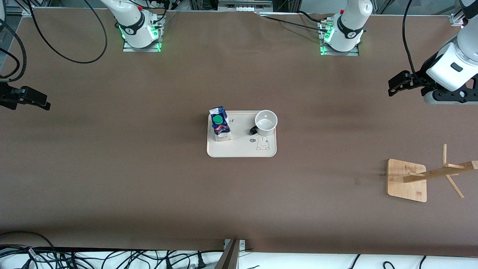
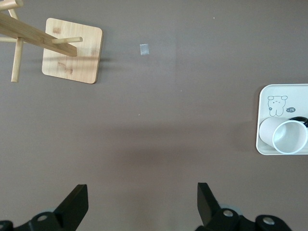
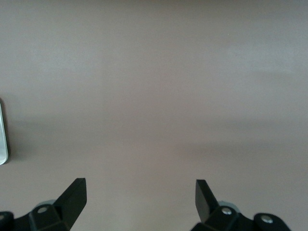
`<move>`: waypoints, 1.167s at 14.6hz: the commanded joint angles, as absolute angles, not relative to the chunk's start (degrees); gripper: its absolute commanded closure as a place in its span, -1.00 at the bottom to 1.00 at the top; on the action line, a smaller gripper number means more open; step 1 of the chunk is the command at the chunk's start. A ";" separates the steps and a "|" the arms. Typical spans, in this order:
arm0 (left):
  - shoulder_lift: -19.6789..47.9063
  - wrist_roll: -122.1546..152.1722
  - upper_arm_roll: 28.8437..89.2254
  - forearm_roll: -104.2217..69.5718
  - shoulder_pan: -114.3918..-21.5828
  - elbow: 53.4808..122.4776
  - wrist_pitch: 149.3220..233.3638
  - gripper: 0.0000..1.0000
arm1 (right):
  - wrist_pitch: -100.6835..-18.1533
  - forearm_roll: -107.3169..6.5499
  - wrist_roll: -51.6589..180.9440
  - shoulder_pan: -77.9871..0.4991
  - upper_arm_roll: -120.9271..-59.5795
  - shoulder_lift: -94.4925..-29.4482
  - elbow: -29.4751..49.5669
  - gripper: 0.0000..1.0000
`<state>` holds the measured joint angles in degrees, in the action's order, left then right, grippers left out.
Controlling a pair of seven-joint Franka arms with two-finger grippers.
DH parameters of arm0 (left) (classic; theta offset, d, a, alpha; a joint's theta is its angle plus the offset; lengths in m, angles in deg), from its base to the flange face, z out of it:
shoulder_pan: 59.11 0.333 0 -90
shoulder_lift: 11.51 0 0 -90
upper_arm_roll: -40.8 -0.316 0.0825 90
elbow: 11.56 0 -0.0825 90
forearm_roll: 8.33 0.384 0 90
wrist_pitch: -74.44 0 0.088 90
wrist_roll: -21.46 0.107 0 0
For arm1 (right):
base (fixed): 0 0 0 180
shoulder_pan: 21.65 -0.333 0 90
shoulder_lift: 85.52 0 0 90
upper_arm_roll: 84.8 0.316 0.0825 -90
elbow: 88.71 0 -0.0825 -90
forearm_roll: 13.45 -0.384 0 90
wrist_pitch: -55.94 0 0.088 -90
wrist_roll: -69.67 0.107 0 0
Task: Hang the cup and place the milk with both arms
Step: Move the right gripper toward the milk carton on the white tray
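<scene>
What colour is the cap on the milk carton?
Green, a round cap on the dark blue top of the milk carton; the front view shows it best.

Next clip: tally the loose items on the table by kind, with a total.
Trays: 1, tray
Cups: 1, cup, on the tray
Milk cartons: 1, milk, on the tray
Wooden cup racks: 1, rack
Total: 4

Even, diffuse overhead light falls on the brown desk (image 1: 149, 179) — bright enough, with no hard glare. Shadows are soft: a faint dark band crosses the desk at about 3 o'clock of the tray (image 1: 242, 149) in the front view, and broad blurry smudges lie mid-frame in both wrist views. The pedestal bases (image 1: 142, 37) glow green. Focus is sharp throughout — edges show little distortion.
</scene>
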<state>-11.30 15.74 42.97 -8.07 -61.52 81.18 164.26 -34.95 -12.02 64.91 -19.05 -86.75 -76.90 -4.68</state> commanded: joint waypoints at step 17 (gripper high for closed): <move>-9.93 15.92 43.43 -7.45 -61.57 78.88 162.60 -1.00 | -32.56 -12.75 65.37 -26.72 -86.30 -70.50 -5.83 -1.00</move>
<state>-11.10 15.78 43.20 -8.06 -61.52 80.39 163.89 -33.45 -12.51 64.90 -22.73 -86.15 -72.26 -4.61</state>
